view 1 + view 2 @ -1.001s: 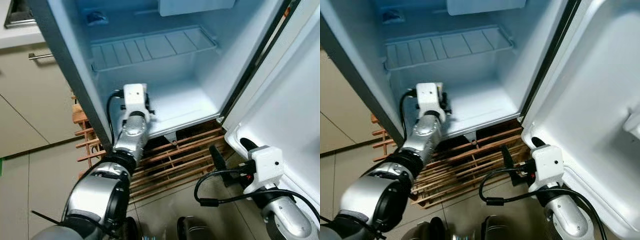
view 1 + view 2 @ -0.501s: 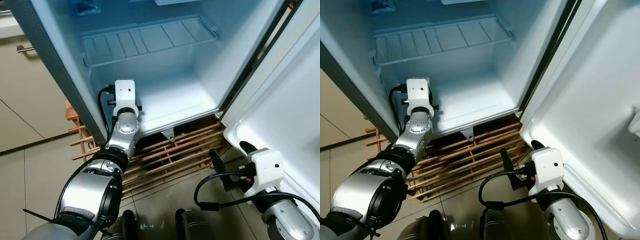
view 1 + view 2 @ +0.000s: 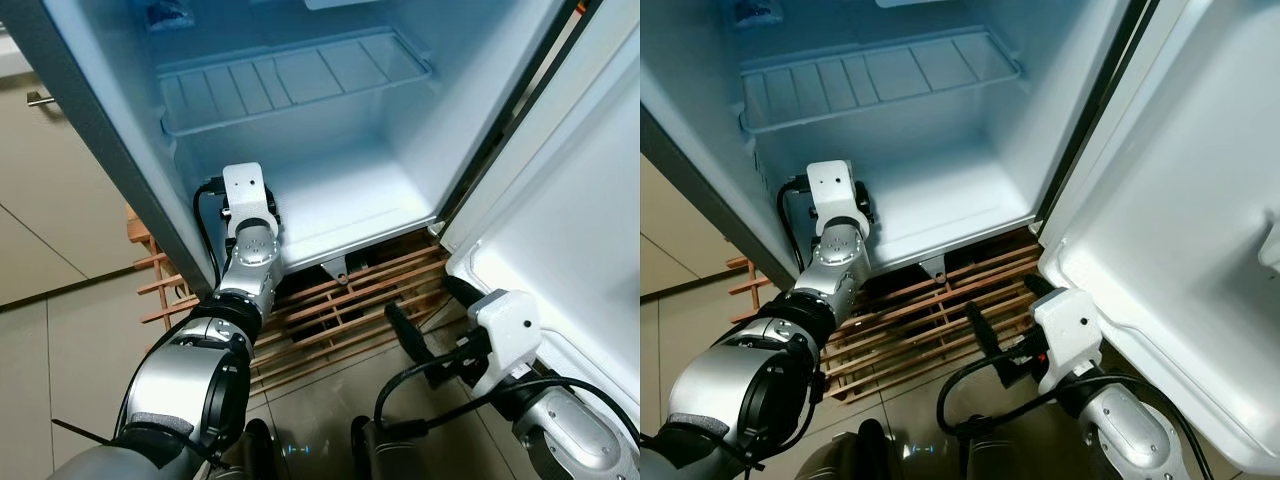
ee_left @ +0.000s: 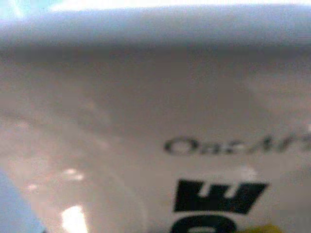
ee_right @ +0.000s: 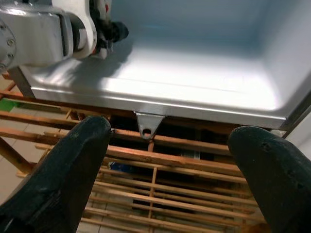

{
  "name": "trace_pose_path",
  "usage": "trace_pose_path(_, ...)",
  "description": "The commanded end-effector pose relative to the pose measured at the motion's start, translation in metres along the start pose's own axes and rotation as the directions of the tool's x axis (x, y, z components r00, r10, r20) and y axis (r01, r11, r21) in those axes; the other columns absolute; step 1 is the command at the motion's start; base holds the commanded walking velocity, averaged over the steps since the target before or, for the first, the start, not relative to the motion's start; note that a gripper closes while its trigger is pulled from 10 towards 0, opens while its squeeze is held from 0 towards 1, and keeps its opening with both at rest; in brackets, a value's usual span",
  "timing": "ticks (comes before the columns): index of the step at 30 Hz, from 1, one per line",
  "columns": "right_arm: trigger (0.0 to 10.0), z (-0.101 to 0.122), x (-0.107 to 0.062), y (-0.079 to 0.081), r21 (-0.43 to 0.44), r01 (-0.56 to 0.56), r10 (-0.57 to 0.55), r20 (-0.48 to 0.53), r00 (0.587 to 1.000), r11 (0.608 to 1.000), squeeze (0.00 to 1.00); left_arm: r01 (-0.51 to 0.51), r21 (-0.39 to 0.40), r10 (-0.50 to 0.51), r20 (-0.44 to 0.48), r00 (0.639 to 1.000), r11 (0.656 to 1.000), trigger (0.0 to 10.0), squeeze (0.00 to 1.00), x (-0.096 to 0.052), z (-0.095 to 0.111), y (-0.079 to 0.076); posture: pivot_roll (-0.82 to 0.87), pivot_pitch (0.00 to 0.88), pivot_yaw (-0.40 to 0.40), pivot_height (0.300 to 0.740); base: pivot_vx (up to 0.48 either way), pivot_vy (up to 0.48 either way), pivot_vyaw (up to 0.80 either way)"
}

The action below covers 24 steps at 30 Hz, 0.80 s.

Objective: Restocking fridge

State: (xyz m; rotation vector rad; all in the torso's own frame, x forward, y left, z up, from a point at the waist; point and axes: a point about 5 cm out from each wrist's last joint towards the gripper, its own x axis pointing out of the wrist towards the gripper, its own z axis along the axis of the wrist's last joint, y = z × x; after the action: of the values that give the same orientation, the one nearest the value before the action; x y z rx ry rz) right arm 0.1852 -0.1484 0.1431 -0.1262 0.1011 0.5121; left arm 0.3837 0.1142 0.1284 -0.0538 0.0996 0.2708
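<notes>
The left gripper (image 3: 250,190) reaches into the bottom compartment of the open fridge (image 3: 330,130), its white wrist housing standing over the front left corner of the fridge floor; whether its fingers are parted or closed cannot be told from the head views. Its wrist camera is pressed up against a pale, glossy surface (image 4: 146,145) with blurred dark lettering, too close and too soft to name, so it cannot be said whether anything is being held there. The silver left arm (image 3: 200,370) rises from the lower left, crossing the grey edge of the fridge's side wall. Above it a white wire shelf (image 3: 290,85) spans the compartment. The right gripper (image 5: 170,165) hangs low outside the fridge, its two black fingers (image 5: 53,170) spread wide apart with nothing between them; between the fingers the wrist camera looks at the fridge's front lip, a small metal bracket (image 5: 147,127) under it, and the wooden slatted rack (image 3: 340,320) on which the fridge stands. The white housing of the right wrist sits just beside the lower edge of the open fridge door (image 3: 580,220), which swings out to the right, a black cable (image 3: 420,385) looping from the wrist. Beige tiled floor (image 3: 60,340) and pale cabinet fronts (image 3: 50,180) lie to the left.
</notes>
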Motion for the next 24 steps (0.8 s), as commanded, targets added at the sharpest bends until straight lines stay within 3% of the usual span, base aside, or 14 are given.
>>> trace_pose_path(1,10.0,-0.002,0.001,-0.001,0.001,0.001,-0.001,-0.007,1.0,1.0,0.05,-0.035,0.03,0.036,-0.031,0.999,0.999,10.0,1.0,0.0,-0.006,0.004,-0.38,0.218,-0.019,0.74,0.0,0.0,0.0)
trace_pose_path(3,10.0,-0.003,0.001,-0.001,0.001,0.001,-0.001,-0.009,1.0,1.0,0.05,-0.031,0.07,0.032,-0.013,0.999,0.997,10.0,1.0,0.0,-0.003,0.003,-0.38,0.216,-0.012,0.74,0.0,0.0,0.0)
trace_pose_path(11,10.0,-0.009,-0.001,0.002,0.016,0.014,-0.013,-0.02,1.0,1.0,0.05,0.01,0.055,-0.009,-0.016,1.0,0.998,10.0,1.0,-0.007,-0.008,-0.007,-0.35,0.208,0.003,0.74,0.0,0.0,0.0)
trace_pose_path(19,10.0,-0.012,0.002,0.001,0.015,0.012,-0.012,-0.021,1.0,1.0,0.05,0.011,0.043,-0.01,-0.009,1.0,0.999,10.0,1.0,-0.01,-0.009,0.0,-0.33,0.188,0.004,0.74,0.0,0.0,0.0)
trace_pose_path(24,10.0,-0.013,0.005,-0.001,0.011,0.015,-0.015,-0.016,1.0,1.0,0.05,0.065,0.087,-0.066,0.01,0.998,0.994,10.0,1.0,-0.017,-0.01,0.011,-0.31,0.164,0.006,0.74,0.0,0.0,0.0)
